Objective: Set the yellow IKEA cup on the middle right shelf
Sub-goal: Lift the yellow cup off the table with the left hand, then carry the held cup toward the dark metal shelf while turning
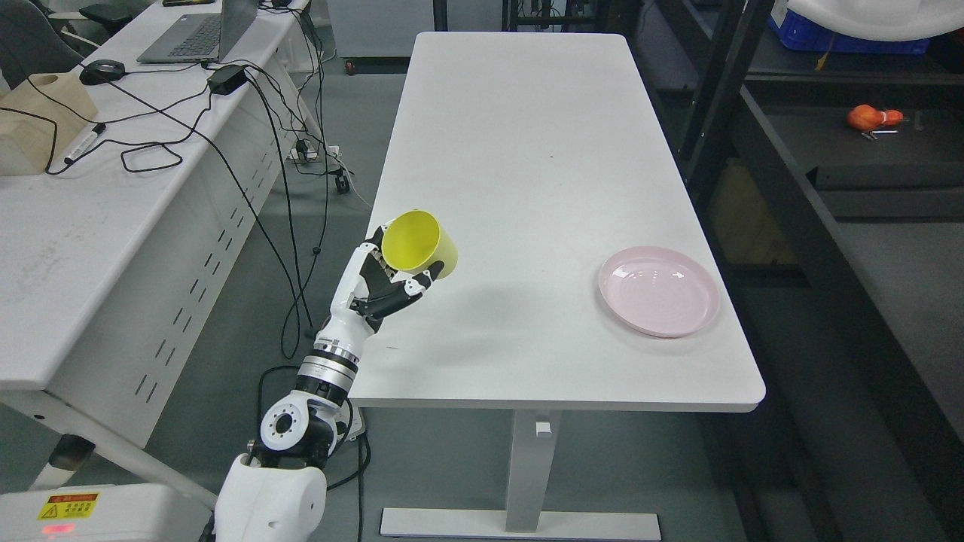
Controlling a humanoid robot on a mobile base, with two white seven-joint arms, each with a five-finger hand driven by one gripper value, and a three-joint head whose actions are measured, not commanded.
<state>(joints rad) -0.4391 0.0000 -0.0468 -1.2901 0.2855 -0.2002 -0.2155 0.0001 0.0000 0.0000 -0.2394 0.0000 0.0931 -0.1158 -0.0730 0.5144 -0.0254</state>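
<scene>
Cup: the yellow plastic IKEA cup (419, 242) is sitting tipped over above the near left corner of the white rectangular table (527, 150), its mouth facing toward the camera and left, its long axis running toward the far right.
Left hand: the white-and-black robot left hand (388, 282) is gripping the cup, fingers (418, 282) curling under it.
Plate: a pink round plate (658, 290) is lying well apart, near the table's right edge.
Shelf: a dark shelf unit (828, 173) is standing right of the table.
</scene>
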